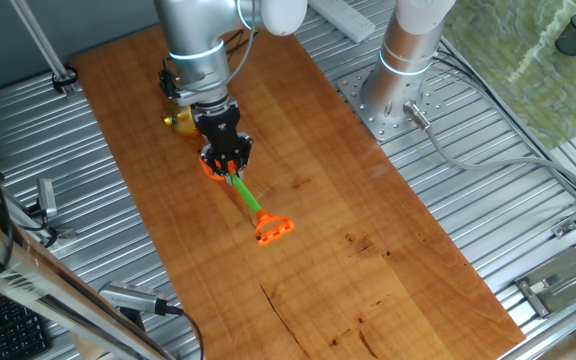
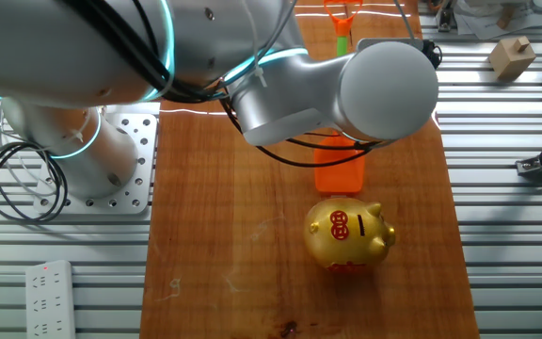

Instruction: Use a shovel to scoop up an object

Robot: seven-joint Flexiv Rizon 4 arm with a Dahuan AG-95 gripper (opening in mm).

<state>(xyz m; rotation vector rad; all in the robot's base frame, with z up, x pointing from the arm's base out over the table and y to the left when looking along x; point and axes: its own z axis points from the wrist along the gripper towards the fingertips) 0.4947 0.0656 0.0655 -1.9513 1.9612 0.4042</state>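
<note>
The shovel lies on the wooden board (image 1: 368,200) with its orange blade (image 1: 209,166) under the gripper. Its green shaft (image 1: 251,200) runs toward the near right to the orange D-loop (image 1: 273,228). My gripper (image 1: 232,168) points down and is shut on the shaft just beside the blade. In the other fixed view the blade (image 2: 339,171) lies flat just behind the gold piggy bank (image 2: 349,234), and the shaft (image 2: 343,40) runs away from it. The arm hides the gripper there. The tiny grey-tan block is not visible in either view.
The piggy bank (image 1: 179,121) stands close behind the blade, partly hidden by the arm. A second arm's base (image 1: 398,95) is on the right, off the board. A tan box (image 2: 511,56) and a power strip (image 2: 45,292) lie on the metal table.
</note>
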